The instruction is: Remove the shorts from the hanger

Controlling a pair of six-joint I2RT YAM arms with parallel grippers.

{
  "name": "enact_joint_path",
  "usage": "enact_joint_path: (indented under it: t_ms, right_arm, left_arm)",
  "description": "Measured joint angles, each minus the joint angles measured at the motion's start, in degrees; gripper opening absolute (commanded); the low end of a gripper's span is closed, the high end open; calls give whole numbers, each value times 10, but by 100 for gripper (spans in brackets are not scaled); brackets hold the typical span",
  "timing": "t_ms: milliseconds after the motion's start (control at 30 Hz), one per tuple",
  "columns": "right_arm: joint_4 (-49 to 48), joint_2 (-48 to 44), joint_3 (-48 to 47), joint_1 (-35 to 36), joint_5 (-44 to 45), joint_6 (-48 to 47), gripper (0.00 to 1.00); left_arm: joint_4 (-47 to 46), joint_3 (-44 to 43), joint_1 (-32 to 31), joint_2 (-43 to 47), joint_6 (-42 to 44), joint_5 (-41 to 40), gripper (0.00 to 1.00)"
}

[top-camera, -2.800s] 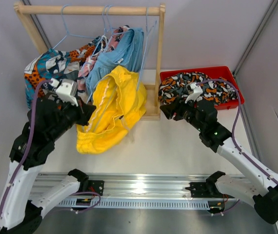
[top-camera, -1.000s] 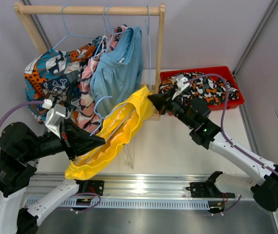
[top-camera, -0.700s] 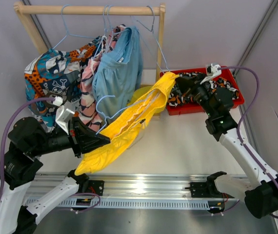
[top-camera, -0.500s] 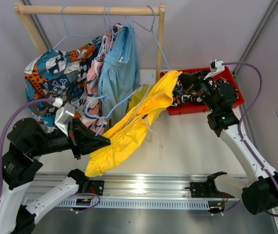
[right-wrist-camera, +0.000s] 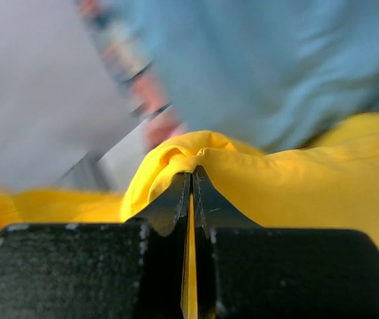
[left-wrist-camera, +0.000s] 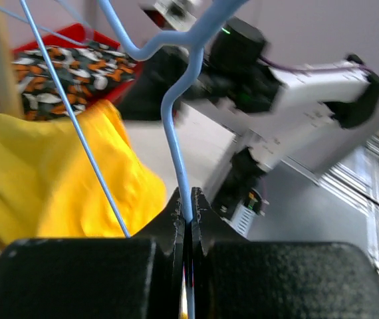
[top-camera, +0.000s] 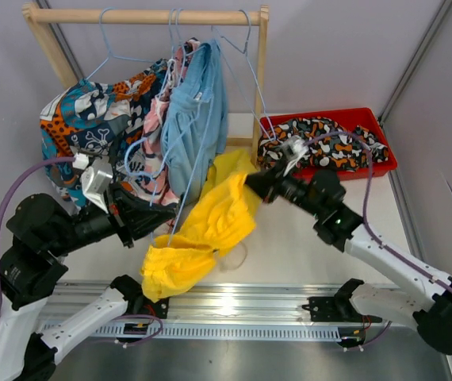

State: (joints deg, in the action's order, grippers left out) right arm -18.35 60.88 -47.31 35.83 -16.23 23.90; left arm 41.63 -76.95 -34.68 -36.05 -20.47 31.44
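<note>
Frankly, a good deal is hard to read here. From above, my left hand [top-camera: 165,214] is dark against its own arm and I cannot make out the fingertips. The left wrist camera settles it: the jaws are pressed together on the thin wire of a light blue hanger [left-wrist-camera: 173,149], which rises from the pinch and bends out of frame at the top. Whether that wire passes through the yellow shorts [top-camera: 202,230] I cannot tell. The right wrist view is blurred beyond the fingers, but my right hand [right-wrist-camera: 191,183] is plainly clamped on a fold of the yellow cloth.

The shorts lie in front of the wooden rack [top-camera: 147,15], drawn out as a crumpled band over the tabletop [top-camera: 305,238]. Their high end is at the right hand, just in front of the red bin [top-camera: 387,159], and the long axis slants down-left to a bunched heap near the near edge. Which end is the waistband is unclear.
</note>
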Motion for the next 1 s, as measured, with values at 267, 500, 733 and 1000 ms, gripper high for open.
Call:
enact_joint_path:
  t_ms: [267,500,733,1000]
  right_arm:
    - [116,-46,-28,283,80,-95,0]
    - [210,-60,-239,267,286,-242,0]
    - [178,33,-487,0,353,-300,0]
    - [170,223,-663,-187,308,-283,0]
  left_arm:
    - [-42,40,-1,-47,0,-175,0]
    - [-31,97,-1,-57,0,-212,0]
    - [-27,134,-1,-30,-5,-211,0]
    - [-45,135,-1,-47,-11,-206,0]
